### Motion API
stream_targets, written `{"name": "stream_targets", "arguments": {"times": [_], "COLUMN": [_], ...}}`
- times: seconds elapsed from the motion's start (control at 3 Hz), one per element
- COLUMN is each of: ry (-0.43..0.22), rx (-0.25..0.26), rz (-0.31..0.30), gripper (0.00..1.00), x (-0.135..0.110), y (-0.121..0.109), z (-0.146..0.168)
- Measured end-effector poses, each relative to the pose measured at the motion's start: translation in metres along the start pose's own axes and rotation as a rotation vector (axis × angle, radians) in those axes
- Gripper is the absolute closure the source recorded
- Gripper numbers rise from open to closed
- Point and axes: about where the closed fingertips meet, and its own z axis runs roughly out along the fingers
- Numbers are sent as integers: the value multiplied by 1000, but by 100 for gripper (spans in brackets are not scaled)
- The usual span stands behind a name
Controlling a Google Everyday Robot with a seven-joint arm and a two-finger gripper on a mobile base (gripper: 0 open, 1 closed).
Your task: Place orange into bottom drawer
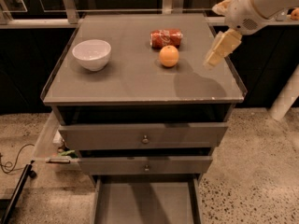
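orange (168, 56) sits up top by the can (166, 38), drawer (145, 205) open below. gripper (219, 51) hovers right of the orange, wide open

Orange (168, 56) sits on cabinet top (135, 85). Can (166, 38) lies just behind it. Bowl (91, 54) well left of it. Gripper (222, 49) hovers to its right. Bottom drawer (145, 204) open, below and in front.
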Motion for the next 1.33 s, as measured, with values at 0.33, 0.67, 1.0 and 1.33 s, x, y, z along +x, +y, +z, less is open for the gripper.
{"name": "stream_targets", "arguments": {"times": [0.33, 0.67, 1.0, 1.33], "ry": [-104, -224, -283, -322], "rx": [19, -4, -50, -95], "rz": [53, 139, 211, 277], "gripper": [0, 0, 0, 0], "x": [-6, -9, -9, -5], "y": [-18, -30, -32, -31], "z": [35, 72, 100, 120]}}
